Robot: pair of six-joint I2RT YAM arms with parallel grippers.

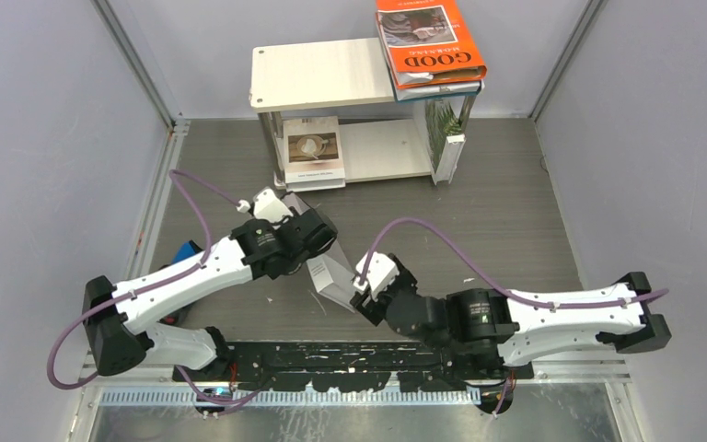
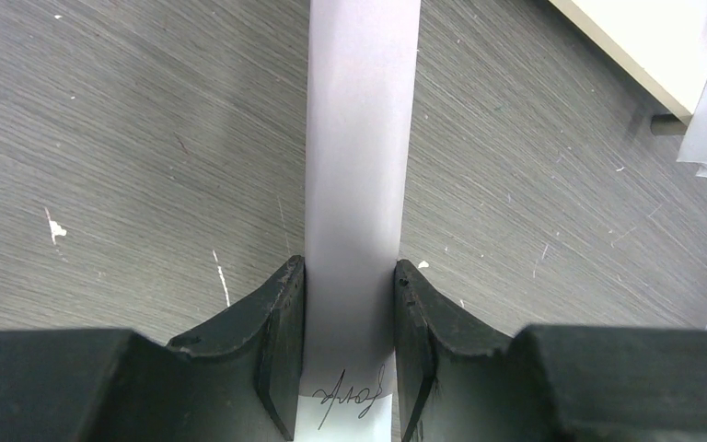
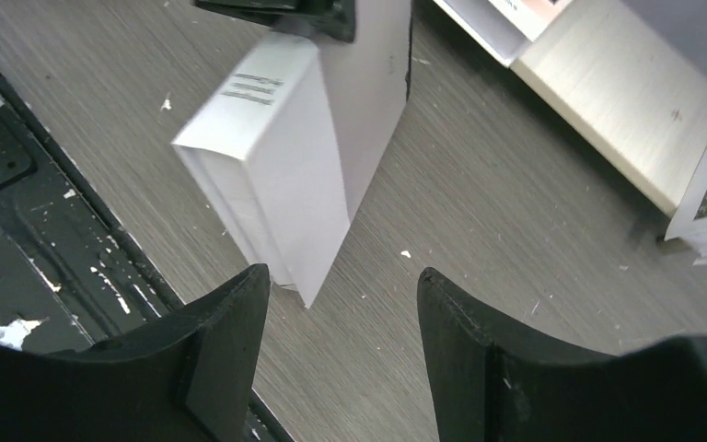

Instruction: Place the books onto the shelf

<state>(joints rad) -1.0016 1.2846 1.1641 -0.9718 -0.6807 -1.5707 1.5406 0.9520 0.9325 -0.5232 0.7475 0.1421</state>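
My left gripper [image 1: 318, 254] [image 2: 350, 267] is shut on the spine of the plain grey-white book [image 1: 333, 278] [image 2: 364, 138] [image 3: 276, 166]. It holds the book on edge, tilted, low over the table in front of the shelf [image 1: 318, 74]. My right gripper [image 1: 363, 298] [image 3: 341, 276] stands open just right of that book's lower corner, with nothing between its fingers. The orange "GOOD" book [image 1: 431, 41] lies on the shelf's top right. The beige book with a cup photo [image 1: 311, 152] lies on the lower board. The palm-leaf book [image 1: 444, 138] stands at the shelf's right end.
A small blue object [image 1: 187, 251] lies on the table behind the left arm. The black base rail [image 1: 368, 359] runs along the near edge, close under the held book. Grey walls close in the table at left, right and back.
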